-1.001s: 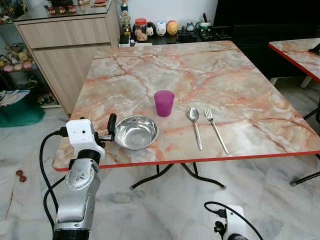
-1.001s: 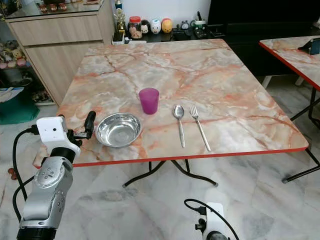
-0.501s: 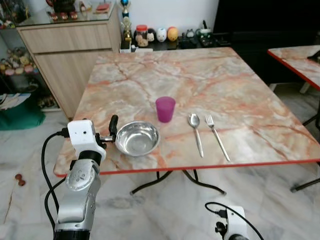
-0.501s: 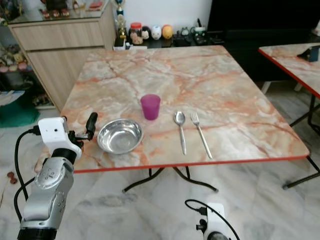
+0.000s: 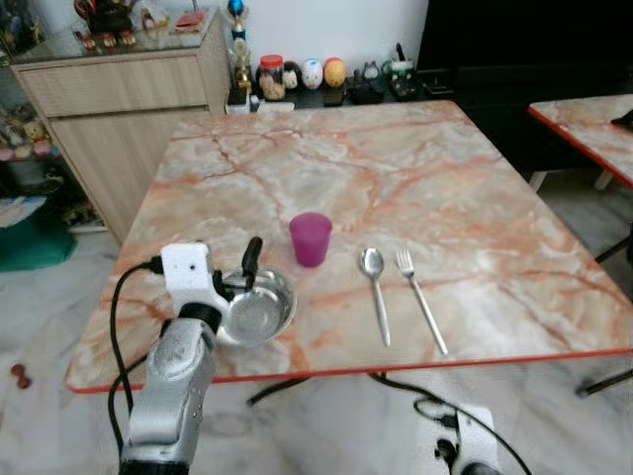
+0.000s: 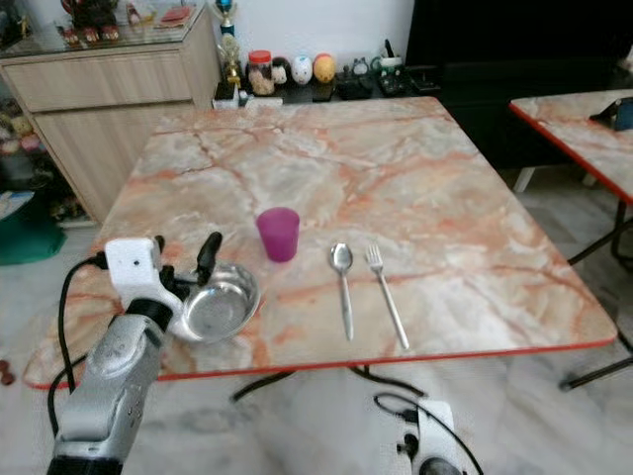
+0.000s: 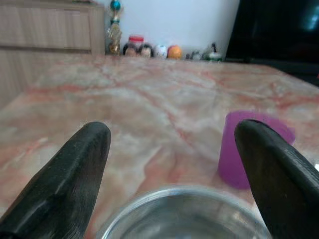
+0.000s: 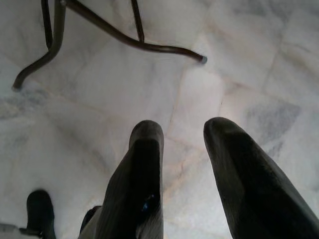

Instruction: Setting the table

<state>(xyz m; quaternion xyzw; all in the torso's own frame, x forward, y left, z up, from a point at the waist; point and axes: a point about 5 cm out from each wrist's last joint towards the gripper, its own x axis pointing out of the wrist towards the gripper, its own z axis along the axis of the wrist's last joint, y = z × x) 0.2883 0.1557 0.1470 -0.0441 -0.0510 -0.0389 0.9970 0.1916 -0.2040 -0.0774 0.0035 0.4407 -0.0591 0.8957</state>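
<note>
A steel bowl (image 5: pixel 265 312) sits near the front left of the marble table (image 5: pixel 475 198). Behind it stands a purple cup (image 5: pixel 311 238). A spoon (image 5: pixel 375 287) and a fork (image 5: pixel 420 299) lie side by side to its right. My left gripper (image 5: pixel 237 269) is open at the bowl's near left rim, its wrist covering part of the bowl. In the left wrist view the fingers (image 7: pixel 75 174) stand wide apart, with the bowl's rim (image 7: pixel 184 211) low between them and the cup (image 7: pixel 251 149) beyond. My right gripper (image 8: pixel 183 128) hangs low, open, over the floor.
A wooden cabinet (image 5: pixel 109 94) stands at the back left. Jars and figurines (image 5: pixel 297 72) line a low shelf behind the table. A second red-edged table (image 5: pixel 593 124) is at the right. The table's metal legs (image 8: pixel 124 40) cross the marble floor ahead of my right gripper.
The camera has moved nearer to the table. My left gripper has gone forward from beside the bowl to its near left rim, and the wrist now covers part of the bowl.
</note>
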